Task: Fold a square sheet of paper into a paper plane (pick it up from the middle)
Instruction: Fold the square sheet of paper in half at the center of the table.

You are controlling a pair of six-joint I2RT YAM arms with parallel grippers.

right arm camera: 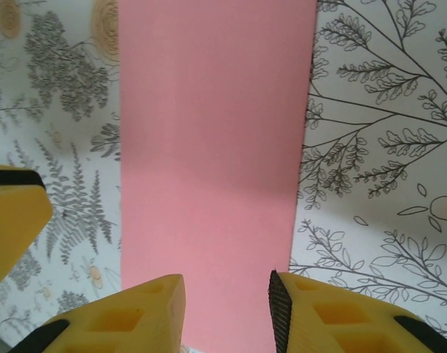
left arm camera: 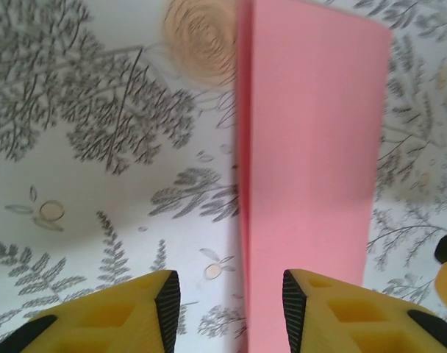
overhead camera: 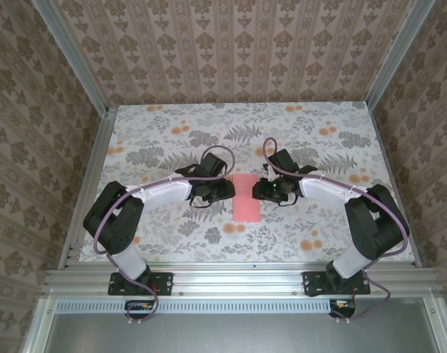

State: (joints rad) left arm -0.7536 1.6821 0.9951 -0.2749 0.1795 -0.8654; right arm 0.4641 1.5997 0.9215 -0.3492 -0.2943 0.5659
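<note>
The left fingers [left arm camera: 128, 316] stand apart, straddling one long edge of the square sheet of paper [left arm camera: 312, 147]. The right fingers [right arm camera: 135, 316] are parted too, low over its other side, gripping nothing. The sheet lies flat between the arms, folded to a narrow strip, likely so each side can press the crease. Around it is only the bench [overhead camera: 172, 235] and its printed orange flowers [left arm camera: 198, 37], no obstacle.

Seemingly folded sheet [left arm camera: 312, 162] under left gripper [left arm camera: 231, 298]
</note>
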